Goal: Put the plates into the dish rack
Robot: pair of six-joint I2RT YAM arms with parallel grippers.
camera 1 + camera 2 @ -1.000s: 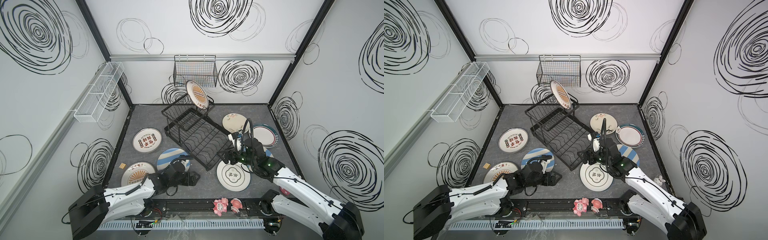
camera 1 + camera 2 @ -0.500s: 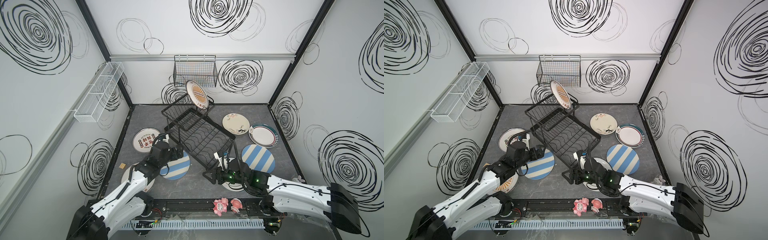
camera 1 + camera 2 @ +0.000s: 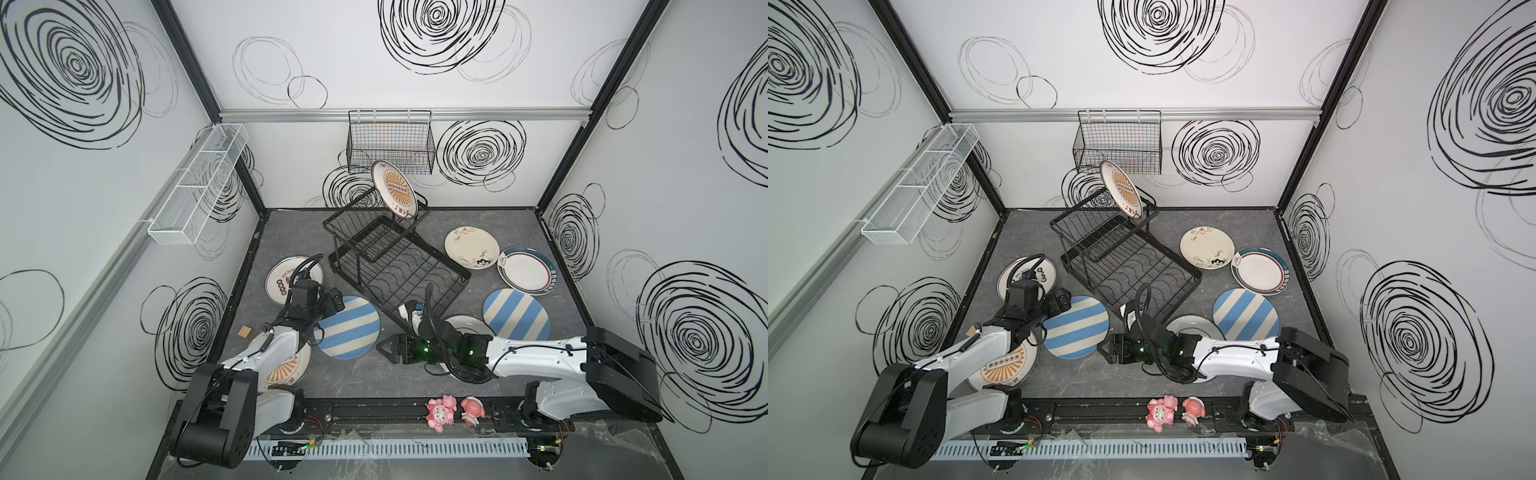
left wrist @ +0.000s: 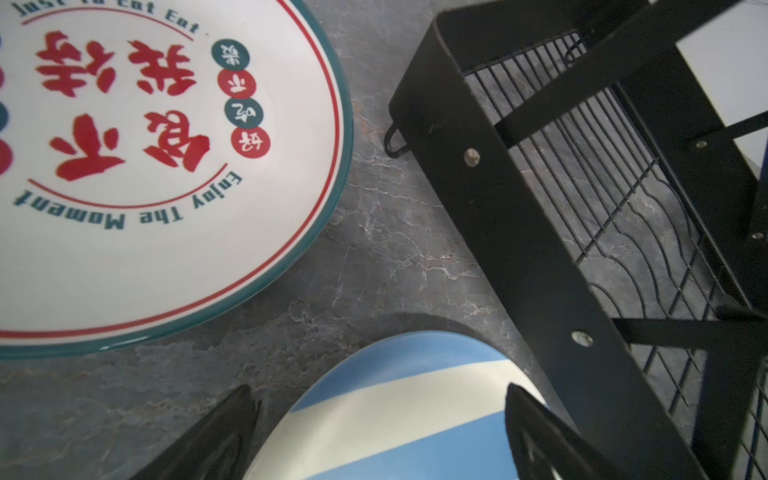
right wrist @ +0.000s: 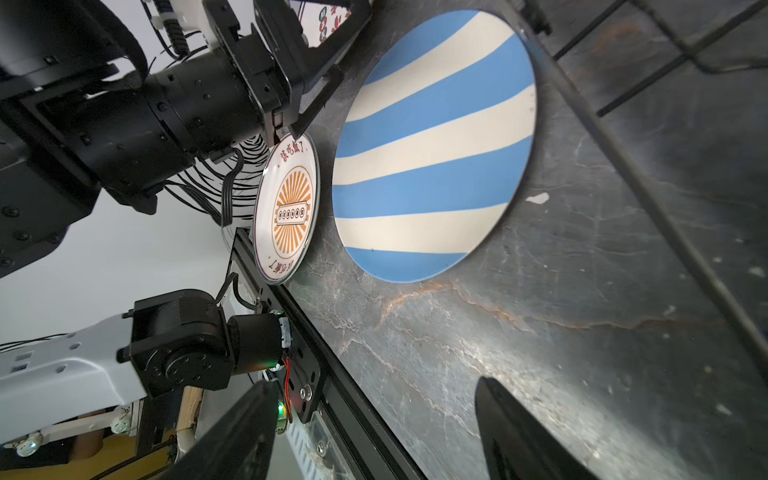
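Note:
The black dish rack (image 3: 386, 257) stands mid-floor, with an orange sunburst plate (image 3: 394, 195) upright in its upper basket. A blue striped plate (image 3: 347, 328) lies flat left of the rack. My left gripper (image 3: 336, 301) is open at that plate's far edge, and the rim (image 4: 399, 374) sits between its fingers. My right gripper (image 3: 386, 347) hangs open and low just right of the same plate (image 5: 432, 145), holding nothing. A red-lettered plate (image 4: 145, 166) and another sunburst plate (image 3: 286, 368) lie partly under my left arm. A white plate (image 3: 469, 326) is mostly hidden under my right arm.
A second striped plate (image 3: 515, 320), a teal-rimmed plate (image 3: 527, 270) and a cream plate with drawings (image 3: 471, 248) lie right of the rack. A black grid basket (image 3: 390, 145) and a white mesh basket (image 3: 195, 187) hang on the walls. Pink figurines (image 3: 453, 409) sit on the front rail.
My left arm has swung from the front up to the striped plate's far edge. My right arm has dropped from the right-hand plates to the front middle, uncovering the second striped plate.

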